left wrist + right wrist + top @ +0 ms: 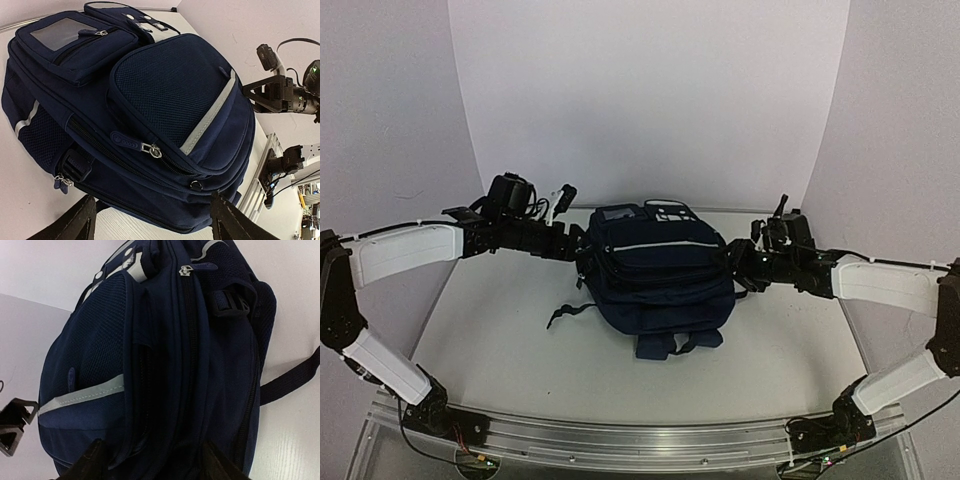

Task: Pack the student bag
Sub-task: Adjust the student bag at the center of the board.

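**Bag lies straight between the two grippers, long axis running away from me**

The student bag (660, 275) sits in the middle of the table (500, 340). One end points at the far wall and its dark straps (672, 343) trail off the near end. That puts its long axis from near to far, so both arms come at it across the short way, one on each flank.

The left gripper (577, 247) is just beside the bag's left flank, toward the far end. Through the left wrist camera its fingers (82, 220) are spread wide with nothing between them, and the bag fills the view beyond. A grey stripe (210, 115) crosses the mesh front pocket, and a zip pull (152, 150) lies just below that pocket, between the two fingers as that camera frames it.

The right gripper (732, 262) is just beside the bag's right flank, roughly opposite the left one. Its fingers (92, 462) are also parted. The bag's side rises so close ahead of them that I cannot tell whether they touch the fabric.

Neither arm looks clearly nearer, since both are hard by the bag. The zips I can see look closed. A dark slit along one seam in the right wrist view might be a gap, though I can't be sure.

My judgement is that the next move depends on this flanking. The left gripper has the zip pull squarely ahead and a clear line to it. The right gripper is placed to steady the opposite flank, so a pull along the zip doesn't just drag the bag sideways.
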Robot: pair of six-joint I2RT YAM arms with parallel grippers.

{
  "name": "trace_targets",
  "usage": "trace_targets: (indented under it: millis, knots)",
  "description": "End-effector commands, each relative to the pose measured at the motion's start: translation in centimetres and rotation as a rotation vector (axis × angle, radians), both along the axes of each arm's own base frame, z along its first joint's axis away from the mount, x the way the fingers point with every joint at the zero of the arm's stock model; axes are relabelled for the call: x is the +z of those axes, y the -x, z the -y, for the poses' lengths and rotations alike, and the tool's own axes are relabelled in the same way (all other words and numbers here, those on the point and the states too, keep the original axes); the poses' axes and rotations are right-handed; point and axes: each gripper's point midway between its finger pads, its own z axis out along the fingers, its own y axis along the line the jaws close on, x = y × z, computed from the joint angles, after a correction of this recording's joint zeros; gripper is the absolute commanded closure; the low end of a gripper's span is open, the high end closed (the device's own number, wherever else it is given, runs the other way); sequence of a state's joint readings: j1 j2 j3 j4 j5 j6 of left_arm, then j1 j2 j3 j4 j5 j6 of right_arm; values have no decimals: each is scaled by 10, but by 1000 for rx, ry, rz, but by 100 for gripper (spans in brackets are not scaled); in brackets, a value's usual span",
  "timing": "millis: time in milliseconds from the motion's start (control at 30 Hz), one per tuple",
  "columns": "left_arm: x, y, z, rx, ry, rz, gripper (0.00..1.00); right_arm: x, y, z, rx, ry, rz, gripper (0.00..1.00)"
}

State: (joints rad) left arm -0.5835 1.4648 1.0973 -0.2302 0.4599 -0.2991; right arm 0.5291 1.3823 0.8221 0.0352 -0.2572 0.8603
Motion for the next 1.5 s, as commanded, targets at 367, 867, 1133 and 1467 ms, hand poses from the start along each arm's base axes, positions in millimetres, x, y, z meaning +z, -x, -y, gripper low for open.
trace_targets:
  millis: [367,867,1133,1467]
  knots:
    - [32,1,12,-99,32,98,32,-20,-74,50,-62,223,113,100]
    - [15,-33,69,-268,-74,201,47,-22,-108,38,258,130,145,100]
    - [-9,-50,86,-316,-103,178,47,-16,-102,34,285,109,150,100]
    - [-14,-33,93,-378,-32,68,48,-16,-105,34,286,114,146,100]
